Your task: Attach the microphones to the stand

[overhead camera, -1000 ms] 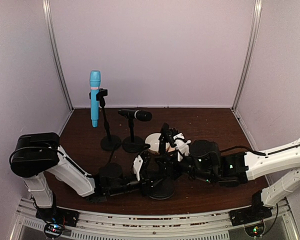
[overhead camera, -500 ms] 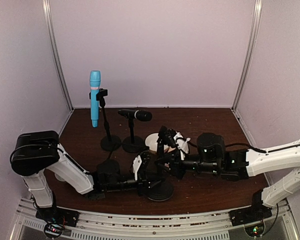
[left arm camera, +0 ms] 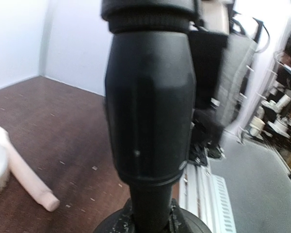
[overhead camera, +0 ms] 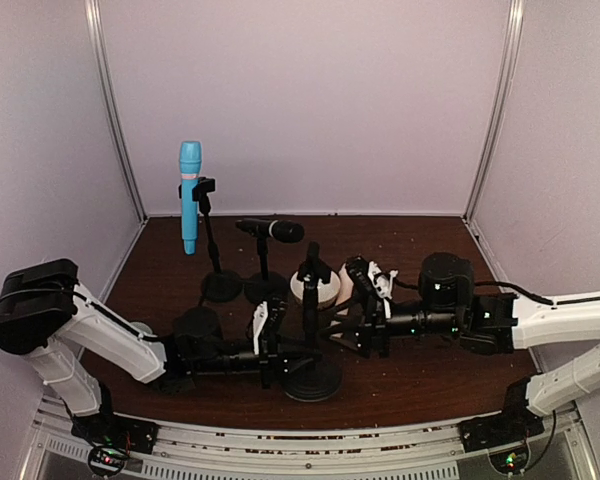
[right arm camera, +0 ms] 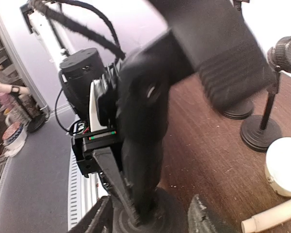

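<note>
The blue microphone is clipped upright on the tall stand. The black microphone lies in the short stand. A third stand is upright at the front, its clip empty. My left gripper is shut on its post, low, just above the round base. From the right, my right gripper is open, its fingers beside the post, touching nothing. The cream-pink microphone lies flat on the table behind the stand.
A white round bowl sits on the brown table just behind the front stand, next to the cream-pink microphone. The bases of the two back stands are left of it. White walls enclose three sides.
The front stand has come from tilted to upright and shifted slightly left. My right gripper has opened and drawn back to the right. My left arm has pulled left, still gripping the post.
</note>
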Controlling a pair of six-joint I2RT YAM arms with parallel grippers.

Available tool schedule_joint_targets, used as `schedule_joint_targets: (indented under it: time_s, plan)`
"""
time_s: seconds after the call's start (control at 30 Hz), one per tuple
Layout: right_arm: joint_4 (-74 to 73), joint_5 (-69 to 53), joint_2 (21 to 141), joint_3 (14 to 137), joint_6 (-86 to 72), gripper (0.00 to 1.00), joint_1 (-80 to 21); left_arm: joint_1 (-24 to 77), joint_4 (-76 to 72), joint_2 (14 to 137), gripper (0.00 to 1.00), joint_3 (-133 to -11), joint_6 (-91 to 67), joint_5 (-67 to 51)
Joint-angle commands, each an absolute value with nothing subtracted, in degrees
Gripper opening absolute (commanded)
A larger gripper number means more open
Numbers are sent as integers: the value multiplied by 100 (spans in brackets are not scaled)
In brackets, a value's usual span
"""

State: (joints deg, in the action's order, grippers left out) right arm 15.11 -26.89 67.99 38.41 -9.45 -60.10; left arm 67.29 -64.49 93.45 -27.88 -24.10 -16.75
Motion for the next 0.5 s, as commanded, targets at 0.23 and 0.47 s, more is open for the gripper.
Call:
schedule_joint_targets:
  time_s: [0.23,0.47]
  plan:
    - [340,745,6972,4740,-2126,60,-7067,7131,-5732,8759,0,-3299,-2144,915]
    - [324,1215,7452,5156,-2094,59,-7181,7306,-5479,8757,0,-3455,-2006,1098]
